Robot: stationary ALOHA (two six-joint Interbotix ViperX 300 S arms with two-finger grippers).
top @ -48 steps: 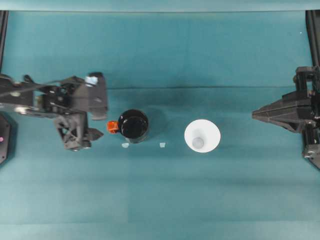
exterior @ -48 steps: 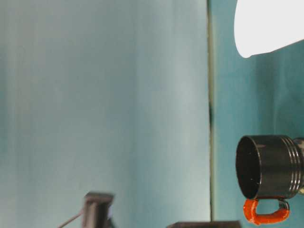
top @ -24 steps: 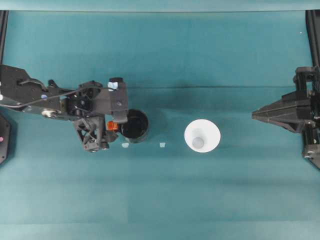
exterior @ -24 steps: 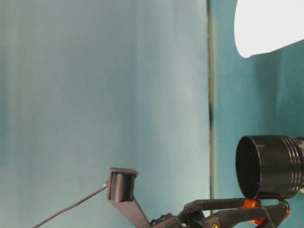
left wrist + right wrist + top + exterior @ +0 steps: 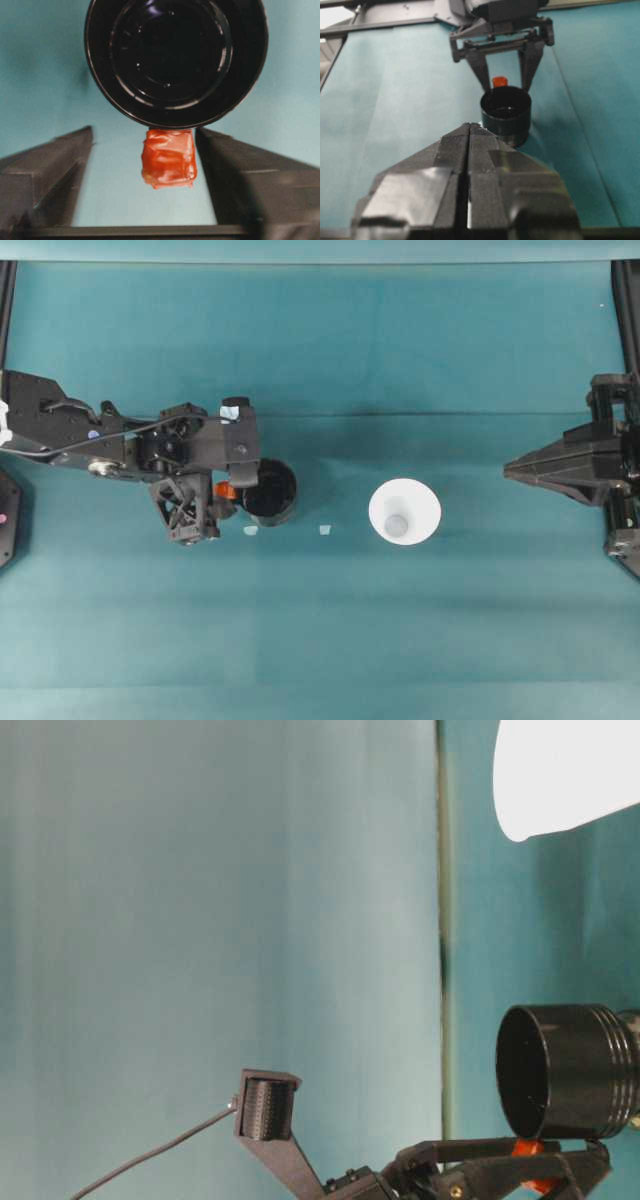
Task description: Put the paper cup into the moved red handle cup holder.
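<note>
Overhead view shows the red handle cup holder (image 5: 270, 491) standing on the desk (image 5: 330, 630), left of the middle. It is black and shiny inside, and its mouth faces up. The small red handle (image 5: 227, 492) sticks out toward the left arm. The paper cup (image 5: 404, 512) stands upright to the right of the holder, well apart from it, with bare desk between them. Two tiny pale scraps lie on the cloth, one (image 5: 250, 531) just in front of the holder and the other (image 5: 324, 530) between the holder and the cup.

The left gripper (image 5: 232, 490) sits right at the handle. In the left wrist view its jaws are wide, one on each side of the handle (image 5: 168, 158), with a gap on the left side only; the right jaw is right up against it. The round holder (image 5: 175, 60) sits just past the jaw tips.

The right gripper (image 5: 512, 471) rests far off at the right edge, well away from the cup. In the right wrist view its jaws are pressed together with nothing between them, and they point at the holder (image 5: 505, 115) and the left gripper (image 5: 501, 87) behind it.

The desk is covered with a smooth teal cloth that has soft folds. In the table-level view a plain teal wall (image 5: 220, 920) rises behind the desk.
</note>
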